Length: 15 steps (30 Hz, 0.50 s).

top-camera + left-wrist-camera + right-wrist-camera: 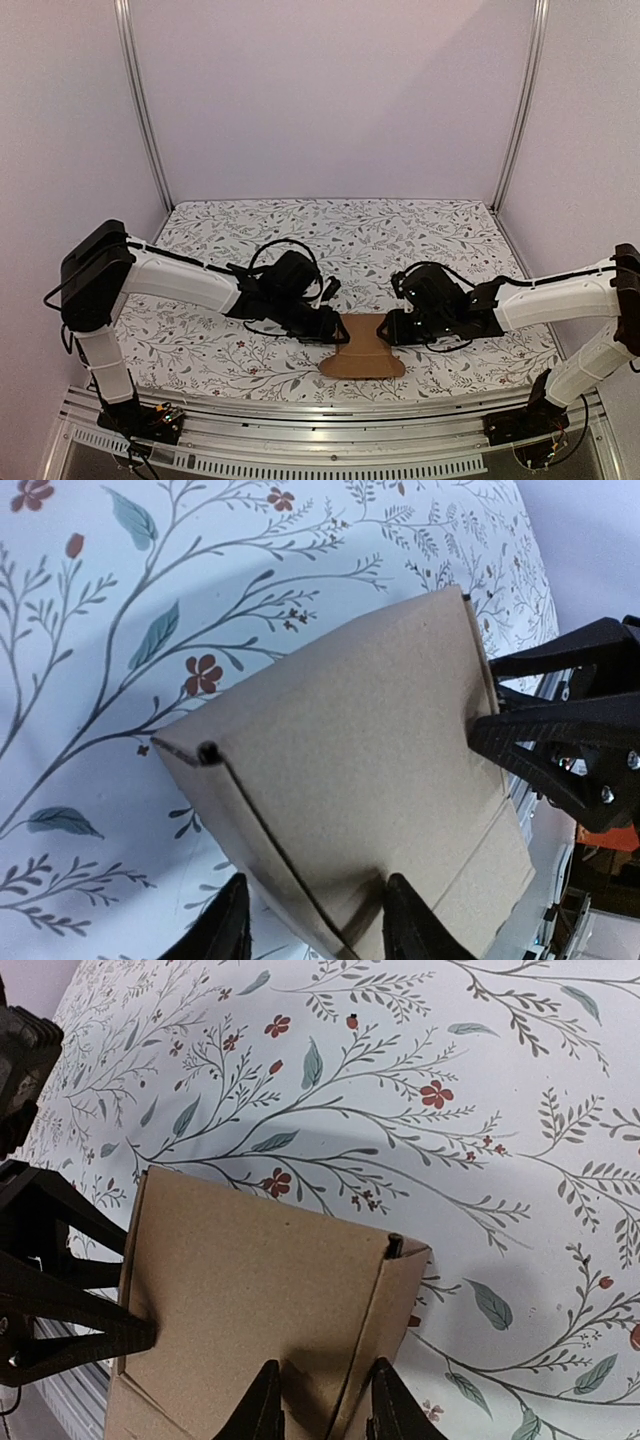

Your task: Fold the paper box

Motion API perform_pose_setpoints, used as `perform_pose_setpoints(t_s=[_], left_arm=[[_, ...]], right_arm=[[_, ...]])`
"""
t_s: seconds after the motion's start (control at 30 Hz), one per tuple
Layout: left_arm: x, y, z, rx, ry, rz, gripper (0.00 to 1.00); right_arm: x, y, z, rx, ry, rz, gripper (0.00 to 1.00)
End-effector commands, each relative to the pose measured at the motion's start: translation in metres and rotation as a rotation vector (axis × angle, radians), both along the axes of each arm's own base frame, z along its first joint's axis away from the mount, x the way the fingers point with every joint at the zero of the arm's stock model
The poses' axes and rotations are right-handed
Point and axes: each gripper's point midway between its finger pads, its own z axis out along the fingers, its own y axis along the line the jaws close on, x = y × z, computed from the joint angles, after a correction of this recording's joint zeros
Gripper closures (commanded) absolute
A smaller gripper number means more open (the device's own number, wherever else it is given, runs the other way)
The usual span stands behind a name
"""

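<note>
The paper box (362, 352) is a brown cardboard sheet lying mostly flat on the floral cloth at the near centre, with its side flaps bent up. My left gripper (338, 330) is at its left edge. In the left wrist view the left gripper (315, 920) is open and straddles the creased flap (250, 820): one finger rests on the panel, the other stands off over the cloth. My right gripper (388, 327) is at the right edge. In the right wrist view the right gripper (325, 1405) is partly open and straddles the folded flap (400, 1290).
The floral cloth (420, 240) covers the table inside pale walls with metal posts at the back corners. An aluminium rail (320, 410) runs along the near edge, just in front of the cardboard. Each gripper shows in the other's wrist view, across the cardboard.
</note>
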Motion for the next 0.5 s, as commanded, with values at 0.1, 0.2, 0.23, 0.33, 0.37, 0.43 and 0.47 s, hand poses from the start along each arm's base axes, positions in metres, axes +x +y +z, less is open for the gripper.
perform_pose_setpoints(t_s=[0.1,0.2,0.23,0.33,0.37,0.43,0.47], left_arm=[[0.002,0.033,0.009,0.011,-0.043,0.081,0.35],[0.0,0.036,0.015,-0.056,-0.036,0.096,0.27],[-0.002,0.037,0.016,-0.067,-0.028,0.095,0.26],[-0.009,0.035,0.015,-0.117,0.003,0.085,0.22],[-0.011,0.034,0.016,-0.143,0.016,0.087,0.21],[-0.013,0.031,0.019,-0.21,0.039,0.114,0.19],[-0.014,0.031,0.021,-0.244,0.046,0.129,0.16]], right_arm=[[-0.01,-0.002,-0.02,0.018,0.051,-0.007,0.79],[-0.011,-0.001,-0.023,0.027,0.055,-0.013,0.85],[-0.011,-0.001,-0.024,0.027,0.056,-0.013,0.86],[-0.009,0.001,-0.025,0.031,0.055,-0.015,0.92],[-0.013,0.004,-0.025,0.047,0.074,0.003,0.94],[-0.013,0.006,-0.027,0.049,0.076,0.005,0.97],[-0.013,0.006,-0.028,0.049,0.079,0.006,0.99]])
